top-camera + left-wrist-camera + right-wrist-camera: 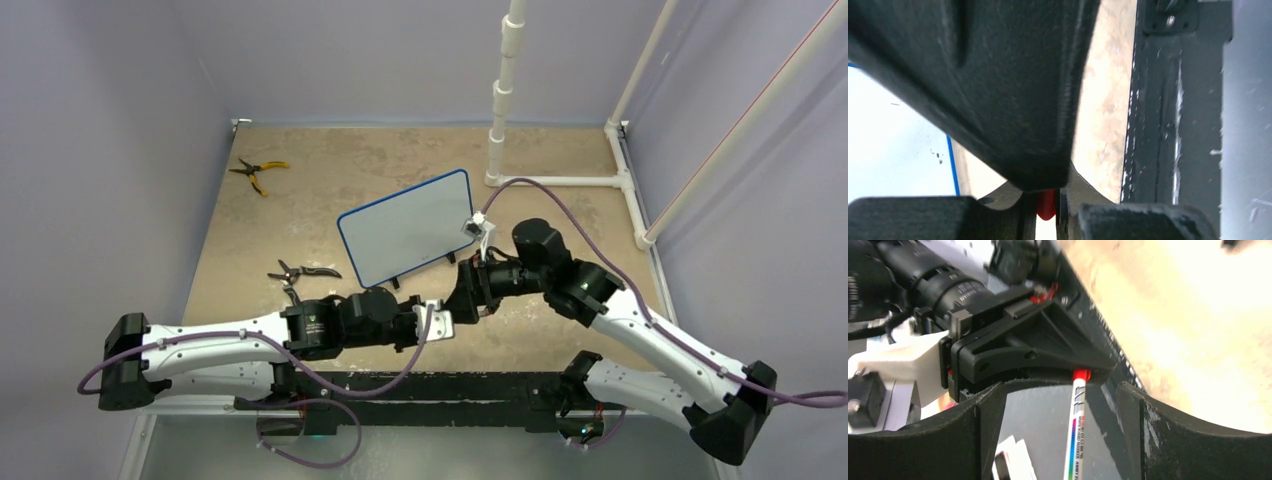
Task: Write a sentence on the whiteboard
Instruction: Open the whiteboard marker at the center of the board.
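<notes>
Your arms pointed toward each other over the near tabletop [330, 190], just in front of the blue-framed whiteboard [405, 228], which sat at an angle mid-tabletop. Your left hand [1078, 369] was clenched on the red end of a whiteboard marker [1074, 430]. Your right hand [1062, 402] was released, with its fingers [973, 440] apart on either side of the barrel.

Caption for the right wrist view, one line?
The right gripper, jaws open, flanks a white marker whose red end the left gripper clamps.
</notes>
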Available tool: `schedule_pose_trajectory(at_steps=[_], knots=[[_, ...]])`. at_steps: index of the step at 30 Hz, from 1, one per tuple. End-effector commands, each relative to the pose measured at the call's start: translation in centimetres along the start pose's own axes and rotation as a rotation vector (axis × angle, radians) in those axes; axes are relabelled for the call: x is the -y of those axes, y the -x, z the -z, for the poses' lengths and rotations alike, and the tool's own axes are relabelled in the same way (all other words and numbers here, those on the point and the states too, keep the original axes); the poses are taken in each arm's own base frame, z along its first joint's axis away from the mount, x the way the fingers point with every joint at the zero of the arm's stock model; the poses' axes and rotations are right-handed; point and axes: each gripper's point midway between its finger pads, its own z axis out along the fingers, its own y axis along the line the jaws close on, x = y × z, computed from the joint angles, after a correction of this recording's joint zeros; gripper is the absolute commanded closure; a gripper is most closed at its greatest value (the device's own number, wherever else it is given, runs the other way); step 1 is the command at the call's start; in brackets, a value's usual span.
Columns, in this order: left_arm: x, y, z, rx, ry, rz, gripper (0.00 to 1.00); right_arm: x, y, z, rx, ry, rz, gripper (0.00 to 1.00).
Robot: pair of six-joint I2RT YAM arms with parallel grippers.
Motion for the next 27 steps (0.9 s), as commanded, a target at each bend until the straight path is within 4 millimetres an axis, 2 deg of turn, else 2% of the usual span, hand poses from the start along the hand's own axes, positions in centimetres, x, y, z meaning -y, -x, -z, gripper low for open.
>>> schedule_pose_trajectory(at_steps=[1, 3, 6, 13, 16, 19, 22, 27], knots=[[0.5, 3.6, 0.7, 0.156, -0.112, 0.126, 1.0, -1.5, 7.0, 1.9, 0.377, -0.037, 0.015, 0.16], [0.2, 3.5, 0.6, 0.156, -0.135, 0.159, 1.0, -2.4, 8.0, 3.3, 0.485, -0.015, 0.022, 0.16], [-0.8, 3.4, 0.4, 0.163, -0.167, 0.22, 1.0, -2.5, 8.8, 4.8, 0.596, -0.02, 0.012, 0.15], [-3.4, 4.0, 0.6, 0.216, -0.183, 0.325, 1.0, -1.3, 9.1, 6.7, 0.696, -0.1, 0.019, 0.16], [-3.6, 4.5, 0.7, 0.24, -0.211, 0.381, 1.0, -0.3, 8.6, 5.9, 0.672, -0.118, 0.012, 0.2], [-3.7, 4.1, 0.4, 0.229, -0.231, 0.425, 1.0, 0.3, 7.8, 4.4, 0.619, -0.099, 0.011, 0.25], [-4.0, 4.5, 0.1, 0.252, -0.244, 0.434, 1.0, 0.5, 7.4, 3.6, 0.599, -0.07, 0.019, 0.28], [-4.8, 4.0, -0.2, 0.236, -0.224, 0.467, 1.0, 0.6, 7.0, 2.9, 0.583, -0.038, 0.014, 0.37]])
